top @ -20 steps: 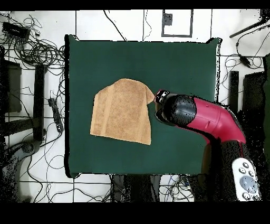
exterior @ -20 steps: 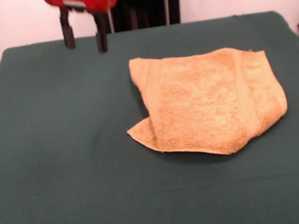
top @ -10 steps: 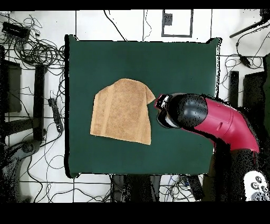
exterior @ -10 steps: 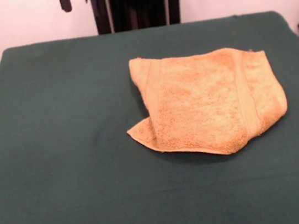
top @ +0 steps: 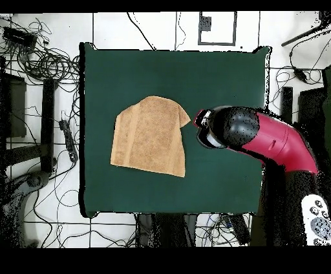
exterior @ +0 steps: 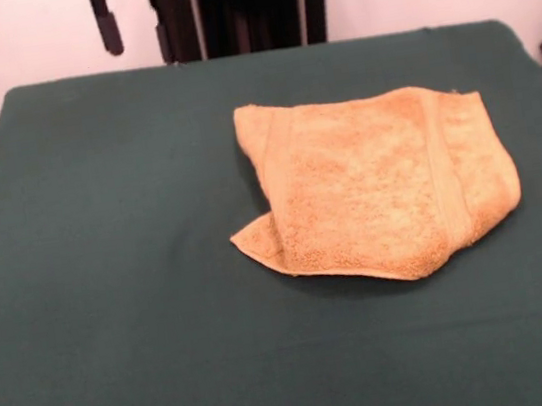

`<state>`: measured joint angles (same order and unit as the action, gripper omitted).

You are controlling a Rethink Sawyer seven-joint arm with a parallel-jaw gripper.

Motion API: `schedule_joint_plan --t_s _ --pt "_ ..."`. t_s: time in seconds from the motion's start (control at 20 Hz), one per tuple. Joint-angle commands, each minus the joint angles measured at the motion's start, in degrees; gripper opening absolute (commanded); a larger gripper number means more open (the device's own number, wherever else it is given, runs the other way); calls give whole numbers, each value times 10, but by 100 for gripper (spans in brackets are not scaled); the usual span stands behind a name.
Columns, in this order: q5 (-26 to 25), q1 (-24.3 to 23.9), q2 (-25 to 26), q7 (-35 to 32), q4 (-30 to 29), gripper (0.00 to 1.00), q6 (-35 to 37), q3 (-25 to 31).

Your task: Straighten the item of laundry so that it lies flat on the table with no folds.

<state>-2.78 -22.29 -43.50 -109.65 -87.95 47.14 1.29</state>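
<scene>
The mustard terry towel [exterior: 379, 183] lies on the dark green table [exterior: 104, 236], right of centre in the front view. It is rumpled: its left side is folded over, a corner pokes out at the lower left, and a woven band runs near its right end. In the overhead view the towel [top: 150, 136] lies left of centre on the table [top: 213, 77]. My gripper [exterior: 134, 30] hangs open and empty high above the table's left half as seen from the front, well apart from the towel. From above, the red arm's gripper [top: 205, 129] sits just right of the towel.
The black pedestal [exterior: 254, 8] stands behind the table's far edge. Cables [top: 39, 61] and dark equipment lie on the floor around the table. A grey controller [top: 317, 216] shows at the lower right of the overhead view.
The gripper rose from high above the table to the top of the front view, then dipped slightly. From above it drew a little away from the towel, which has not moved.
</scene>
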Motion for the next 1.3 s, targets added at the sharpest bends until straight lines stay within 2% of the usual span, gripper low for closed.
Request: schedule_joint_plan --t_s 0.05,0.2,0.4,0.65,1.3 --pt "23 10 72 -53 -15 100 -63 60" --pt "24 11 77 -60 -25 100 -85 58" --pt "27 15 81 -55 -27 100 -68 58" --pt "27 30 80 -66 -38 100 -85 54" --pt "40 63 95 -97 -10 100 -49 32"
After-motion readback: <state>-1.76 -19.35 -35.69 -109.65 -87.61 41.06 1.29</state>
